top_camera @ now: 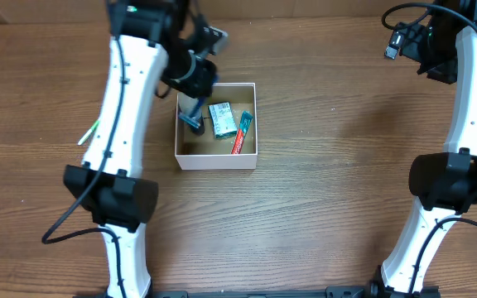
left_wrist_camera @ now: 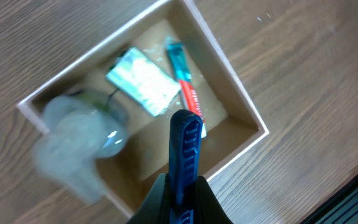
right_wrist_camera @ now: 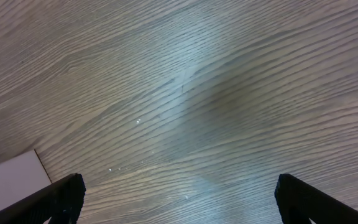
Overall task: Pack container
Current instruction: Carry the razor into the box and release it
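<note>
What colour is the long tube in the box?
Tube: red with a teal end, clearest in left wrist view.

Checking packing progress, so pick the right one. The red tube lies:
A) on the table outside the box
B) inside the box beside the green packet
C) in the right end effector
B: the tube lies on the floor of the box, next to the packet; the right end effector holds nothing.

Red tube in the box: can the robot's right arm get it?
Probably yes, though it's far off. The container is open on top, the red tube lies on the side nearer the right gripper, and the left gripper hovers over the other side.
</note>
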Robot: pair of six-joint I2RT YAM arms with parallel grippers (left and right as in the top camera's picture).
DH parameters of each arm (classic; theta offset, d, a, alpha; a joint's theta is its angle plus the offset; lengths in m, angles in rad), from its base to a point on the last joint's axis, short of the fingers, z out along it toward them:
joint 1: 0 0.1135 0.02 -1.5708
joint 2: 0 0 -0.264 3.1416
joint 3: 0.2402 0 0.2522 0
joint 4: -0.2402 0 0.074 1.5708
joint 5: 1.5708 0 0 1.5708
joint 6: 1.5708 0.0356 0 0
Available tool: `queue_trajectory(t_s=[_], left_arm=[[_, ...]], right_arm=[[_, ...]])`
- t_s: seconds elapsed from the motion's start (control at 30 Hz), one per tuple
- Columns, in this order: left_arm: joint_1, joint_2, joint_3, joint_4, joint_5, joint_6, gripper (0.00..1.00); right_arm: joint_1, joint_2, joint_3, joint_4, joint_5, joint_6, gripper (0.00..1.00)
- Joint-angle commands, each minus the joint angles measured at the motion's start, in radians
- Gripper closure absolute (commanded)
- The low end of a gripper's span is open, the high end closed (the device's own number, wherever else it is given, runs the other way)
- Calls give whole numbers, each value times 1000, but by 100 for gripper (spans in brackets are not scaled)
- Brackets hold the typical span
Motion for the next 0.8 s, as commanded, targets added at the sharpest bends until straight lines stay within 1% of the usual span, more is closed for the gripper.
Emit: queue_trajectory(t_s=[0.0,0.07,0.2,0.4,0.6,0.77], left_arm=[[-54,-40,11,-2,-68,128,96],[-62,-40,-25,0,-73,171,96],[-50,-40,-140,27,-74,207,95],[-47,-40,-330,143,-63,249,88],[-48,-40,-469,279,-64,294,88],[-50,-40,-539,359,-63,335,87]], right_arm=[[0,-31,1,2,-5,-8,0],[0,-31,1,2,-5,-8,0],[0,-31,1,2,-5,-8,0],[0,-31,1,2,-5,-8,0],[0,-31,1,2,-5,-8,0],[0,-31,1,2,-5,-8,0]])
